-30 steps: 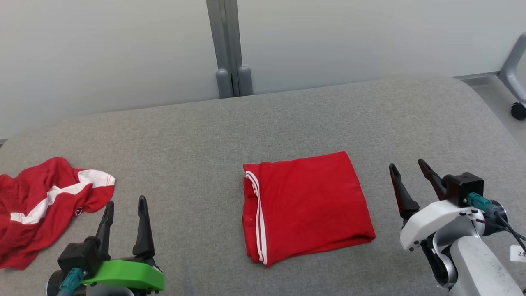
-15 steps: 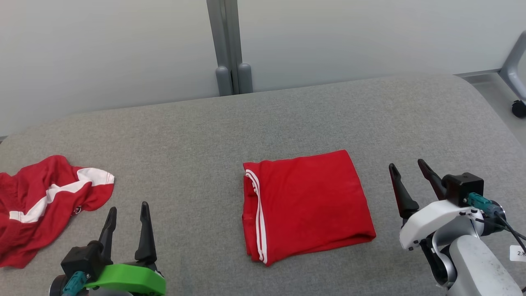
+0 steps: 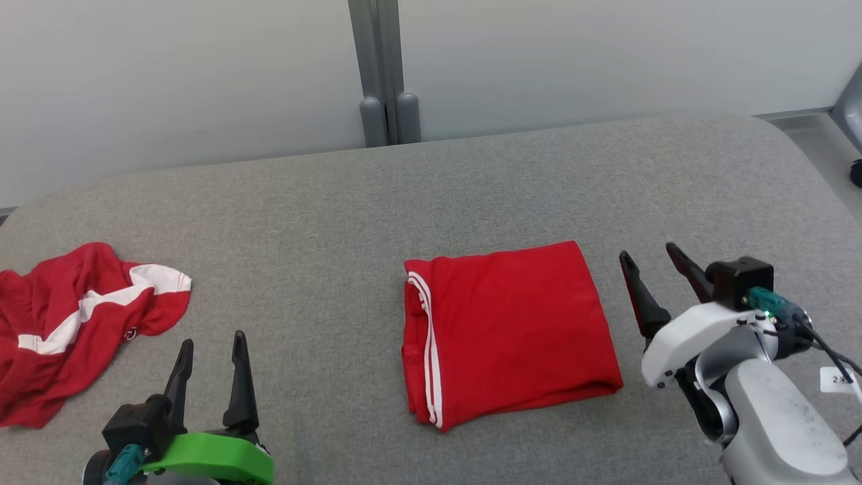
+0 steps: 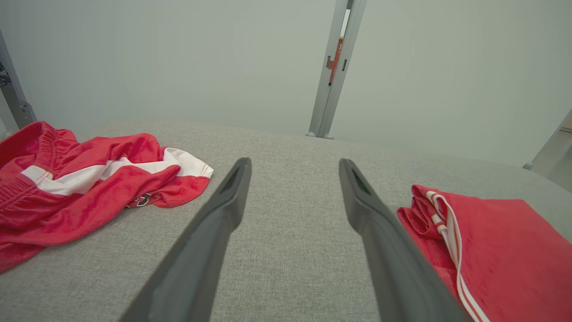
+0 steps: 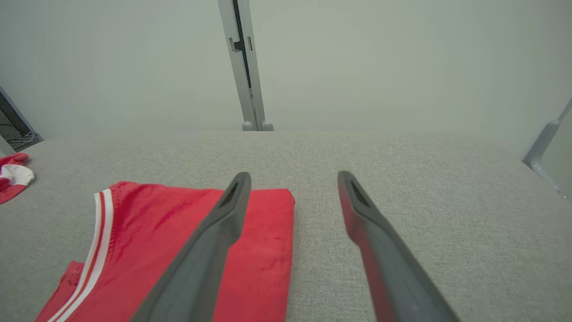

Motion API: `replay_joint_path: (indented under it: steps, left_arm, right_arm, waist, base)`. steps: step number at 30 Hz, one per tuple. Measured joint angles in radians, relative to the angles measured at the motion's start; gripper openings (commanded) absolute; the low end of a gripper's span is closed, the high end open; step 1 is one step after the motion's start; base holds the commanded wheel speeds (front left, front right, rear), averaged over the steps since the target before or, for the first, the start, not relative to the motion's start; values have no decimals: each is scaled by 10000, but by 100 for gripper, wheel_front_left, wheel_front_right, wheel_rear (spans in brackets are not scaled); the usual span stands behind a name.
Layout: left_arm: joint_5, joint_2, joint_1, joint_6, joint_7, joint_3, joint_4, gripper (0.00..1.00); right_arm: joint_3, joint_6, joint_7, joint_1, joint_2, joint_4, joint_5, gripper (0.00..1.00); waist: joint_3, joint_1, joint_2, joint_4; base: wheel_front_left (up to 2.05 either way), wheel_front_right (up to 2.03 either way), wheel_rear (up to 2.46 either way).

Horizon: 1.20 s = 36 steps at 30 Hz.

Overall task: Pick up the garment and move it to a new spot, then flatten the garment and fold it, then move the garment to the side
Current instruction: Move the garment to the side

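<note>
A red garment (image 3: 508,330) with white stripes lies folded into a neat rectangle near the middle of the grey padded table (image 3: 431,195); it also appears at the right of the left wrist view (image 4: 491,250) and at the lower left of the right wrist view (image 5: 178,241). My right gripper (image 3: 652,263) hovers open just right of the folded garment, fingers empty. My left gripper (image 3: 211,345) stands open at the lower left, between the folded garment and a crumpled one, holding nothing.
A crumpled red and white garment (image 3: 67,330) lies at the table's left edge, also in the left wrist view (image 4: 80,183). A grey post (image 3: 384,67) stands behind the table against a pale wall. A chair leg with a castor (image 3: 854,172) sits at the far right.
The head camera has shifted slightly, moving the whole picture. The left gripper has drawn back a little toward me. The right gripper has edged a bit closer to the folded garment.
</note>
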Motion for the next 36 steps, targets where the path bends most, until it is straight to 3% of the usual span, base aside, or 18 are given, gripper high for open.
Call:
replay_joint_path:
  steps: [7,14,23,29,31,36]
  left_arm:
    - [31,0,-59,-44,0,-42,-88,100]
    - [29,-2,-453,-65,0,-259,-184,100]
    - [42,0,-599,-46,0,-209,-328,100]
    - [44,0,-645,-46,0,-201,-360,100]
    - [44,0,-660,-46,0,-203,-357,100]
    - [33,0,-687,-44,0,-251,-357,100]
  right_arm:
    - [280,0,1785,-1203,-96,709,497,100]
    - [165,0,3542,-1782,25,2364,585,100]
    - [-355,0,3783,-1960,127,3480,303,100]
    - [-171,-10,4205,-2075,265,3870,313,100]
    - [102,-33,4335,-2150,215,3879,343,0]
    - [988,-4,4566,-2204,-8,3636,370,0]
  waist:
    - [243,0,0,194]
    - [653,0,0,642]
    - [1224,0,0,1173]
    - [1437,0,0,1357]
    - [1472,0,0,1367]
    - [1526,0,0,1296]
  base:
    - [0,0,0]
    - [0,0,0]
    - [0,0,0]
    - [0,0,0]
    - [0,0,0]
    - [0,0,0]
